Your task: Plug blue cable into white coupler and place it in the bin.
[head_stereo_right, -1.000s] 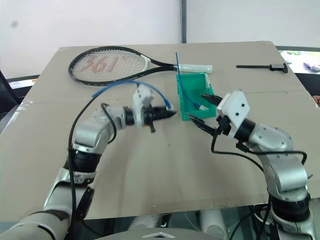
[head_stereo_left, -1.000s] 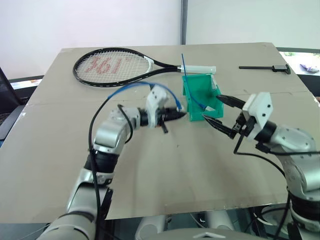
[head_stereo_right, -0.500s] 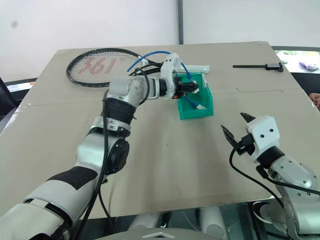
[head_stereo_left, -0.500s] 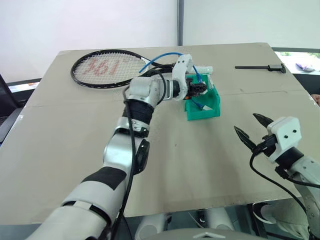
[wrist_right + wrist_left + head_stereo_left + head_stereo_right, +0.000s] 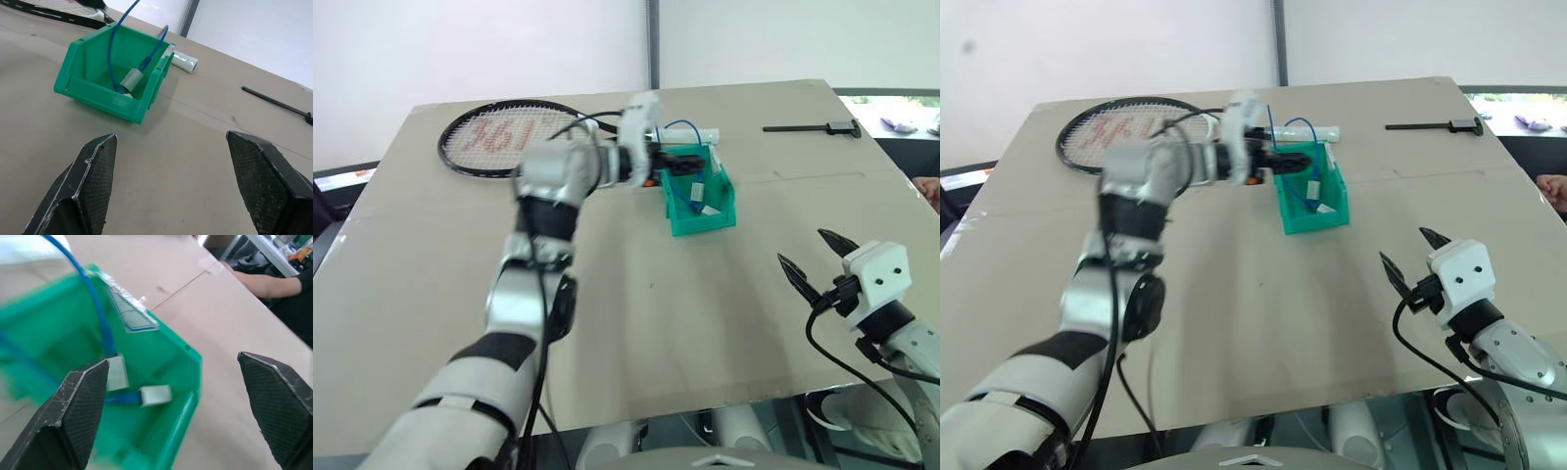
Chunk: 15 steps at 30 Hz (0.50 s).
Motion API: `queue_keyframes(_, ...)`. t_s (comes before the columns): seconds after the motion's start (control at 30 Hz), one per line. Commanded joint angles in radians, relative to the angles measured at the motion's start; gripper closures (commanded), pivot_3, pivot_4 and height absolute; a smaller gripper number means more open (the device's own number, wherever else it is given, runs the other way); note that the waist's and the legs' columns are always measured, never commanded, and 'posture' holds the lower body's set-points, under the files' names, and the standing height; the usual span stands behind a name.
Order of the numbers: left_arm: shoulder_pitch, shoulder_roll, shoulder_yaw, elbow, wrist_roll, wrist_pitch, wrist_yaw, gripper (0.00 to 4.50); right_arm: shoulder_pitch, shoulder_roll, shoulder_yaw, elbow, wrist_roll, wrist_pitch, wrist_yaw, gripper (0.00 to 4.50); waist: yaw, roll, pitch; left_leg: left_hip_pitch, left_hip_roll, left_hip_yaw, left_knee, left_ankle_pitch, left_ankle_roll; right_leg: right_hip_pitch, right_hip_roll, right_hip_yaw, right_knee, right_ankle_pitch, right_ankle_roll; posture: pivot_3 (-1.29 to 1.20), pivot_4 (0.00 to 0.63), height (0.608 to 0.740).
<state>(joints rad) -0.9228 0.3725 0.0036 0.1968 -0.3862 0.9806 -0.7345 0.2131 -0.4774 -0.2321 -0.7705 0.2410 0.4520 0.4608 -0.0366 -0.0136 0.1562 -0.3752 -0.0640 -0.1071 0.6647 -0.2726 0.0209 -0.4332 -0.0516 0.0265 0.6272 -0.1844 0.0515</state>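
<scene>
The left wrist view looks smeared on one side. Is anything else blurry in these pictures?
In the left wrist view, the bin and blue cable are smeared, while the black fingers look crisp. In the eye views, the left gripper is motion-blurred; the tennis racket stays sharp. The right wrist view is clear throughout.

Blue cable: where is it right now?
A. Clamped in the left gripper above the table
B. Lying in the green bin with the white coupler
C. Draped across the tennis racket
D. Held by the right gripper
B: the blue cable runs down into the green bin beside the white coupler, and the left gripper stands open, holding nothing.
</scene>
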Motion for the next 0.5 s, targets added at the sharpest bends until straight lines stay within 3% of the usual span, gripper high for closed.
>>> queue_keyframes(0.03, 0.213, 0.082, 0.029, -0.275, -0.04, -0.178, -0.118, 0.15, -0.026, -0.026, -0.002, 0.027, 0.022, -0.045, 0.043, 1.04, 0.005, 0.0, 0.0, 0.0, 0.0, 0.0, 0.0, 0.0, 0.0, 0.0, 0.0, 0.0, 0.0, 0.0, 0.0, 0.0, 0.15, 0.74)
queue_keyframes(0.2, 0.603, 0.163, 0.143, -0.451, -0.029, -0.431, -0.188, 0.15, -0.029, -0.074, -0.016, 0.107, 0.047, -0.097, 0.127, 1.04, 0.029, 0.0, 0.001, -0.001, -0.001, 0.003, 0.002, 0.0, 0.0, 0.001, -0.003, 0.001, -0.002, 0.0, 0.0, 0.0, 0.15, 0.74)
queue_keyframes(0.5, 1.111, 0.187, 0.322, -0.687, -0.067, -0.546, -0.137, 0.15, 0.047, -0.125, -0.064, 0.217, 0.095, -0.176, 0.243, 1.04, 0.054, -0.001, 0.002, -0.003, -0.001, 0.0, 0.003, -0.004, 0.007, 0.001, -0.003, -0.001, -0.003, 0.0, -0.001, 0.0, 0.15, 0.74)
